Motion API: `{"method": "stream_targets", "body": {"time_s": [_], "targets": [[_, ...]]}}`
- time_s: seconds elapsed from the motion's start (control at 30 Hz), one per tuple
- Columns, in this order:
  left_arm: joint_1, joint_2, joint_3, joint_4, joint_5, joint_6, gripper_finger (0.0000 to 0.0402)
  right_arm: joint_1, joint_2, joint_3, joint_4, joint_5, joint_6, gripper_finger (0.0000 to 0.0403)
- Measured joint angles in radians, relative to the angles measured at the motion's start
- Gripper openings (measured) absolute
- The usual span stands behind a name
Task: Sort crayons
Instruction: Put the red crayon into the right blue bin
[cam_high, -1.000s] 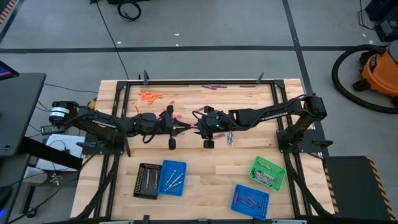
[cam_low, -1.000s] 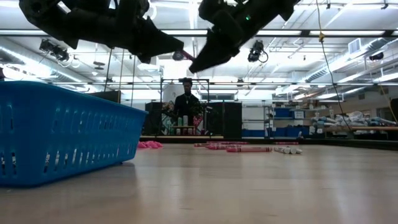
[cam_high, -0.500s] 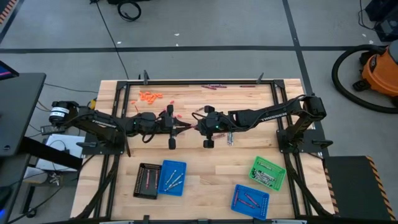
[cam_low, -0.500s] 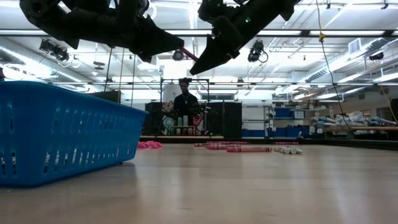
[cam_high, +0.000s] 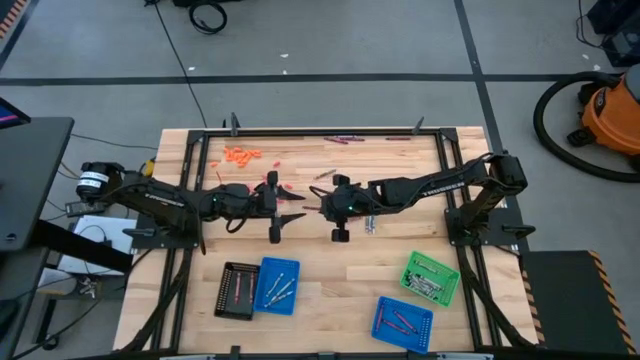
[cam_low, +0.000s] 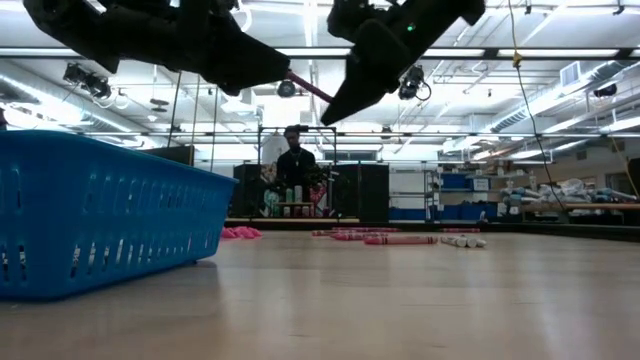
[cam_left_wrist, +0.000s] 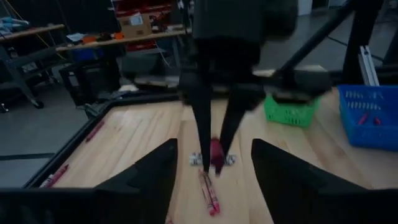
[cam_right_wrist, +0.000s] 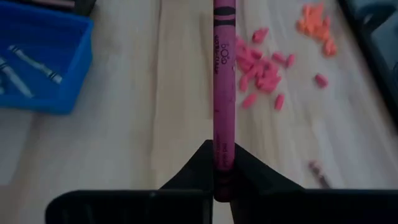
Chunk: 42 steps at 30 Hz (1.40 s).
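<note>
right tool (cam_right_wrist: 222, 163): clamped shut on a red-pink crayon (cam_right_wrist: 223, 81), which is held above the counter (cam_high: 330, 260) and projects straight ahead of its fingertips | left tool (cam_high: 296, 216): spread wide, nothing gripped, faced tip-to-tip just beside the right tool | loose crayons (cam_low: 400, 239): scattered on the counter below

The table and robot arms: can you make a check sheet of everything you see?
Surface: wooden table, held in a black frame.
Job's things: one red-pink crayon in the right gripper; pink pieces and orange pieces loose on the wood.
Trays: blue tray, black tray, second blue tray, green tray, all holding crayons.
Clutter: nothing seen.
Grippers: left gripper open, empty; right shut on the crayon, above mid-table.
Cables: black cable on the floor.
Surroundings: orange vacuum; a person far behind.
</note>
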Motion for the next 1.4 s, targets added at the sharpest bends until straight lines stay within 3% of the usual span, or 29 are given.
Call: {"method": "stream_targets", "body": {"time_s": [0.23, 0.47, 0.93, 1.4], "targets": [[-0.036, -0.073, 0.0, -0.163, -0.002, 0.004, 0.0227, 0.06, -0.042, 0.0, -0.132, 0.0, 0.121, 0.0039], [-0.094, -0.069, 0.0, -0.228, -0.039, -0.043, 0.0226, 0.136, -0.057, 0.0, -0.239, -0.004, 0.258, 0.0034], [-0.24, -0.068, -0.001, -0.346, -0.154, -0.154, 0.0226, 0.326, -0.087, 0.001, -0.345, -0.112, 0.56, 0.0037], [-0.309, -0.068, -0.001, -0.348, -0.156, -0.23, 0.0226, 0.601, -0.084, 0.001, -0.361, -0.034, 0.932, 0.0037]]}}
